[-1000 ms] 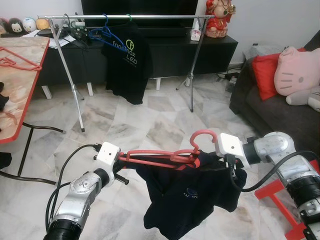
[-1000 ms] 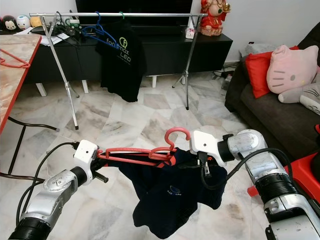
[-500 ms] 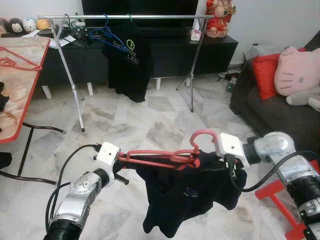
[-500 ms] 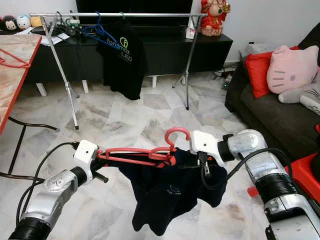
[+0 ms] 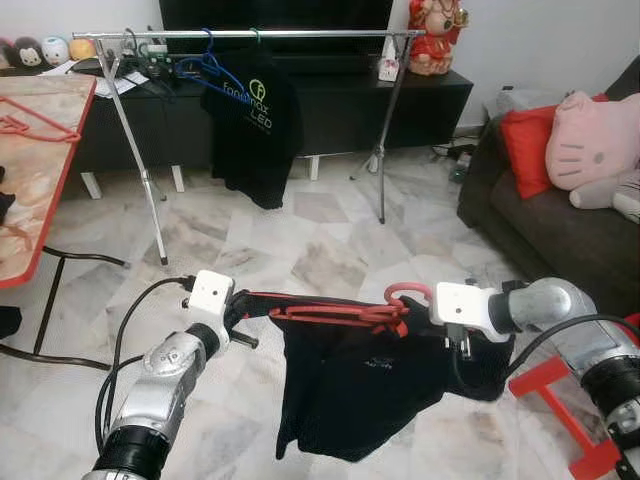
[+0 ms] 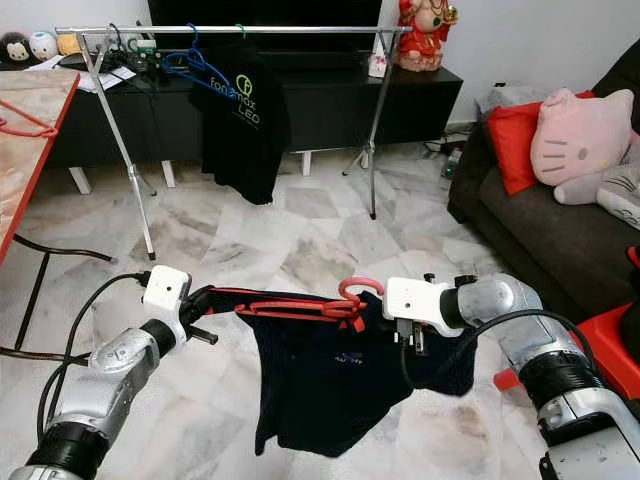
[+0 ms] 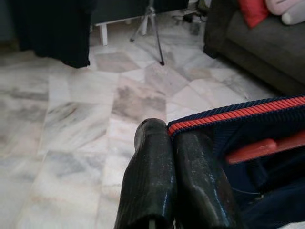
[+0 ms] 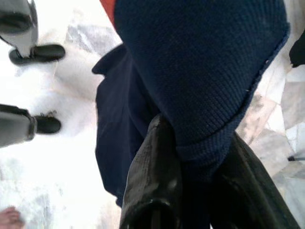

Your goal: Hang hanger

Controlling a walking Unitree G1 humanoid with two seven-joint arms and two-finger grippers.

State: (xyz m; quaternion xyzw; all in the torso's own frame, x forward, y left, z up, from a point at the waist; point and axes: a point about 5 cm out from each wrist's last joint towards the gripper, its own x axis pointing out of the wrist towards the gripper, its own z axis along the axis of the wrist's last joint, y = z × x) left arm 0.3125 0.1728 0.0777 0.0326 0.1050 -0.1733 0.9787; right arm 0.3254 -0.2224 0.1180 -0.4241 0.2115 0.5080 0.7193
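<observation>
Both pincers are clamping a dark shirt [image 5: 350,390] on a red hanger [image 5: 335,312] between left pincer [image 7: 175,143] and right pincer [image 8: 190,157]; ahead, the rail [image 5: 250,34] needs a level carry.

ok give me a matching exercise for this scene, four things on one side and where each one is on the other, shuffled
Things:
1. red plastic hanger
2. black t-shirt with a yellow-green logo
3. pink cat-face cushion
4. red-edged marble-pattern table

Places:
A. on the dark sofa, at the robot's right
B. hanging from the silver clothes rail
C. at the robot's left
D. inside the navy garment held up between the left gripper and right gripper

Pairs: 1-D, 2-B, 3-A, 4-C
</observation>
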